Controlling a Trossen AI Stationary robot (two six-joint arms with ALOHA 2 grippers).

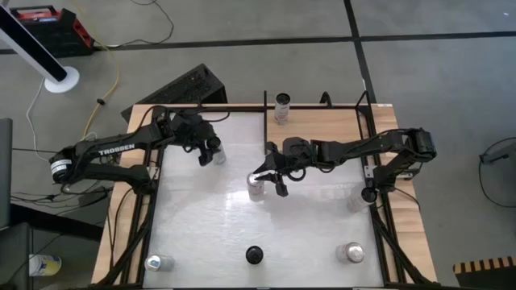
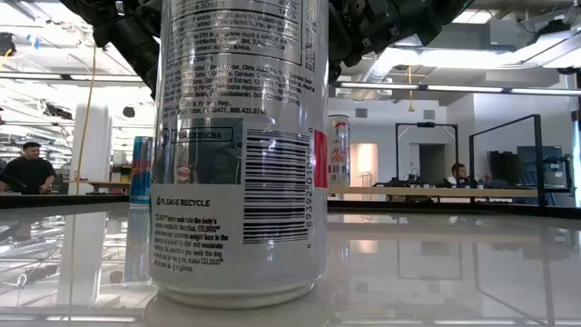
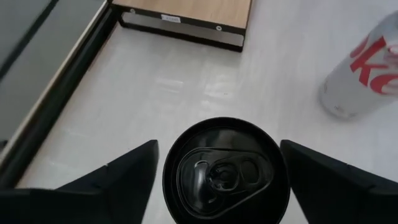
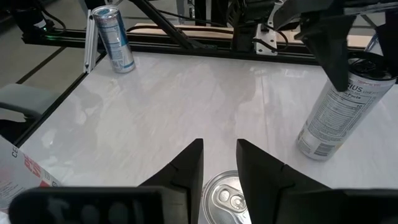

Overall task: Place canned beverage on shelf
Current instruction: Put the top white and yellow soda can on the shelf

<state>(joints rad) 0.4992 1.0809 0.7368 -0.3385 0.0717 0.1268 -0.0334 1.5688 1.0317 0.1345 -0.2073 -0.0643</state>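
Observation:
A black-topped can [image 3: 227, 173] stands upright on the white tabletop. My left gripper [image 3: 219, 143] is open, with one finger close on either side of the can; it shows in the high view at the table's far left [image 1: 211, 153]. The same can [image 4: 336, 112] appears in the right wrist view. My right gripper [image 4: 219, 152] hangs over mid-table [image 1: 270, 179], its fingers a narrow gap apart with nothing between them, above a silver-topped can [image 4: 227, 198]. The light-wood shelf [image 1: 322, 121] lies at the far right, and its corner [image 3: 193, 11] is in the left wrist view. One can [image 1: 281, 105] stands at its far left corner.
A Diet Coke can [image 3: 367, 68] stands on the tabletop beyond the left gripper. Other cans stand near the front edge [image 1: 159, 263] [image 1: 255, 255] [image 1: 351, 253] and at the right [image 1: 359, 200]. Black frame rods [image 1: 153, 209] run along the table's sides.

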